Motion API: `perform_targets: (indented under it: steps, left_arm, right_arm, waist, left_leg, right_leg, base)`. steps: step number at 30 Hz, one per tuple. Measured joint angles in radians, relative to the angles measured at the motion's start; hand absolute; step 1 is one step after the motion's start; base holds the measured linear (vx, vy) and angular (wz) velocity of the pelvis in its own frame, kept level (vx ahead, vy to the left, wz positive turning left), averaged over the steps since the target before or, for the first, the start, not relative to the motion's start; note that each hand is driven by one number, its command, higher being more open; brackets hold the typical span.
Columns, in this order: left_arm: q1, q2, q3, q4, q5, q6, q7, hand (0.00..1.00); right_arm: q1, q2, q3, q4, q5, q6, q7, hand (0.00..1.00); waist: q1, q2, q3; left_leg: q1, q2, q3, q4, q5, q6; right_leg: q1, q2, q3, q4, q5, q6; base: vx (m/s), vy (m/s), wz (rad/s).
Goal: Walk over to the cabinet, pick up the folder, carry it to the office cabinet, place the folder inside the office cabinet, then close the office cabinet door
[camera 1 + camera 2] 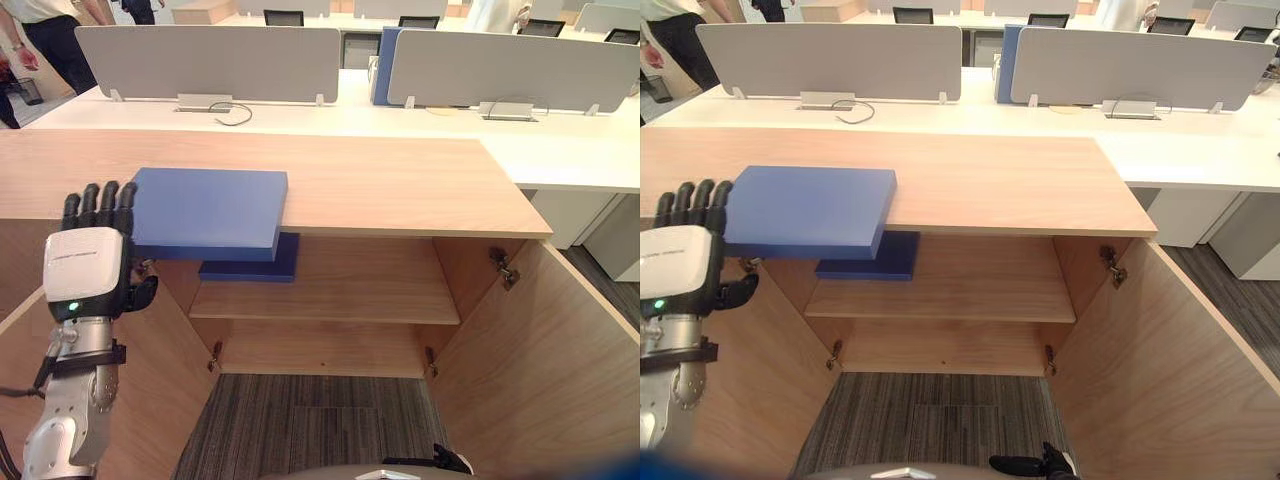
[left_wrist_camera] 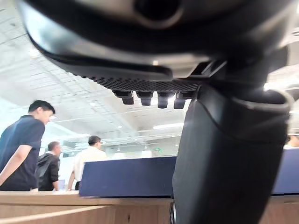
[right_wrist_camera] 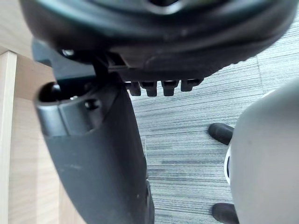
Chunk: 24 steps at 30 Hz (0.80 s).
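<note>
Left eye view: the blue folder [image 1: 208, 212] lies flat on the cabinet's worktop [image 1: 400, 185], one end sticking out over the open front. The left hand [image 1: 85, 270] is just beside it, fingers straight up, holding nothing. A darker folder [image 1: 255, 268] lies on the shelf [image 1: 350, 290] inside.

Left wrist view: the blue folder's side shows past the straight fingers [image 2: 145, 98].

Right wrist view: the right hand [image 3: 154, 46] hangs over the carpet [image 3: 187, 140], loose and empty.

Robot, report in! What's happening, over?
Left hand open, beside folder. Right hand open, low. Folder overhanging cabinet top. Doors open; blue item on shelf.
</note>
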Motion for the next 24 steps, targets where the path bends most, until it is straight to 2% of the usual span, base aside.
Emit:
perform_targets:
  steps: [8,14,15,18,24]
  left_arm:
    - [-0.044,0.014,-0.099,0.011,0.037,-0.019,-0.001,1.0]
    - [-0.082,0.014,-0.162,0.105,0.036,-0.018,-0.015,1.0]
    - [-0.088,0.014,-0.178,0.131,0.036,-0.018,-0.018,0.0]
    - [-0.118,0.014,-0.208,0.195,0.035,-0.015,-0.035,0.0]
    - [-0.202,0.015,-0.213,0.211,0.035,-0.002,-0.027,0.0]
  right_arm:
    - [0.027,0.0,-0.002,-0.024,-0.024,-0.003,0.001,1.0]
    - [0.027,0.002,0.001,-0.028,-0.024,-0.003,0.001,1.0]
    - [0.027,0.002,0.001,-0.027,-0.024,-0.003,0.001,1.0]
    - [0.027,0.005,0.002,-0.028,-0.024,-0.003,0.001,1.0]
    - [0.027,0.006,0.003,-0.026,-0.025,-0.002,0.002,1.0]
  waist:
    - [-0.008,0.005,-0.025]
    - [-0.029,0.003,-0.039]
    - [-0.032,0.001,-0.042]
    - [-0.034,-0.003,-0.044]
    - [-0.037,-0.006,-0.049]
  left_leg:
    - [0.018,-0.002,0.016,-0.029,0.013,0.0]
    - [0.018,-0.001,0.025,-0.033,0.015,-0.001]
    - [0.018,-0.002,0.029,-0.034,0.015,-0.001]
    - [0.019,-0.001,0.036,-0.035,0.015,-0.001]
    - [0.024,-0.004,0.044,-0.037,0.015,-0.001]
  right_leg:
    - [0.0,-0.001,0.012,-0.006,0.007,0.001]
    - [-0.001,0.002,0.022,-0.018,0.016,0.001]
    - [0.0,0.003,0.026,-0.025,0.021,0.001]
    - [-0.002,0.003,0.032,-0.025,0.023,0.001]
    - [-0.002,0.001,0.038,-0.025,0.026,0.003]
  base:
    - [-0.02,-0.002,-0.05]
    - [-0.02,-0.006,-0.05]
    - [-0.01,0.0,-0.09]
    - [-0.01,0.0,-0.07]
    - [-0.01,0.001,-0.03]
